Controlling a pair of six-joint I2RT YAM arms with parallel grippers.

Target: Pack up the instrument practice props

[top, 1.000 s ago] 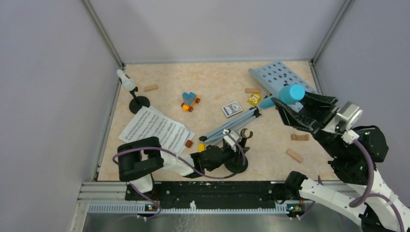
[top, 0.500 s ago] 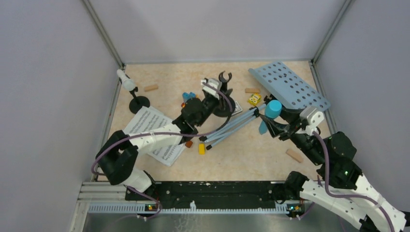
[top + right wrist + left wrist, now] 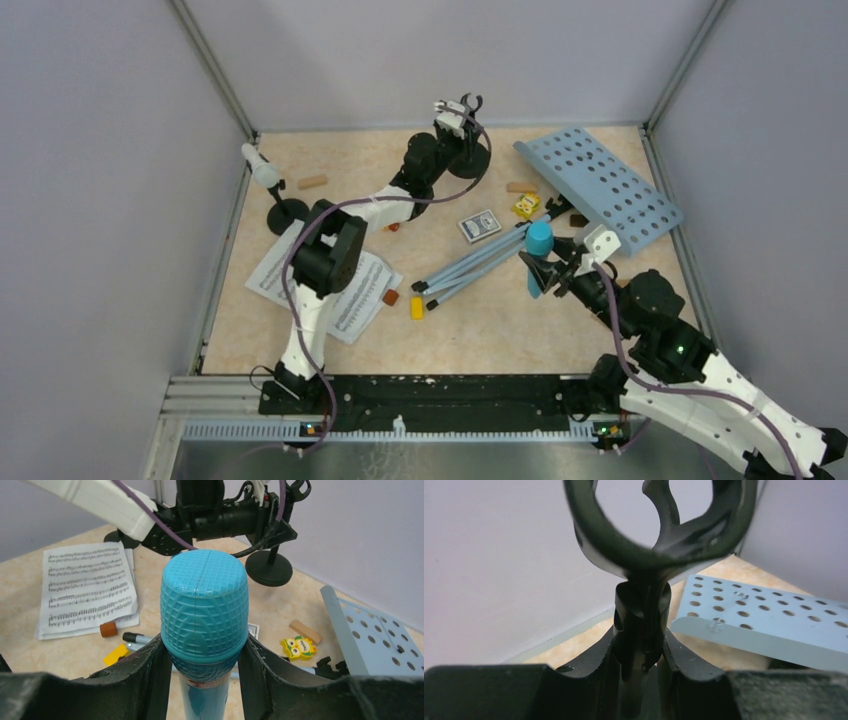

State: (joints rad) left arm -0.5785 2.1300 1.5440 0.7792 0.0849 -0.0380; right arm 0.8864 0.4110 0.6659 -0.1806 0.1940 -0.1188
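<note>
My left gripper (image 3: 460, 128) is shut on the stem of a black round-based holder (image 3: 470, 158) at the far back of the table. In the left wrist view the stem (image 3: 641, 630) sits between the jaws, with the holder's clip ring above. My right gripper (image 3: 547, 272) is shut on the blue microphone (image 3: 540, 238), held upright next to the tripod legs (image 3: 470, 265); its head fills the right wrist view (image 3: 204, 605). The light-blue perforated rack (image 3: 600, 185) lies at back right. Sheet music (image 3: 320, 280) lies at left. The white microphone (image 3: 262, 170) sits in the second holder (image 3: 290, 212).
A card deck (image 3: 480, 225), a yellow owl toy (image 3: 526, 206), wooden blocks (image 3: 312, 182), a yellow block (image 3: 417, 307) and a brown cylinder (image 3: 391, 297) lie scattered. Grey walls close the back and sides. The left arm (image 3: 100, 500) stretches across the middle.
My left arm carried the black holder from the near edge to the far back. My right arm came down and leftward with the blue microphone toward the tripod.
</note>
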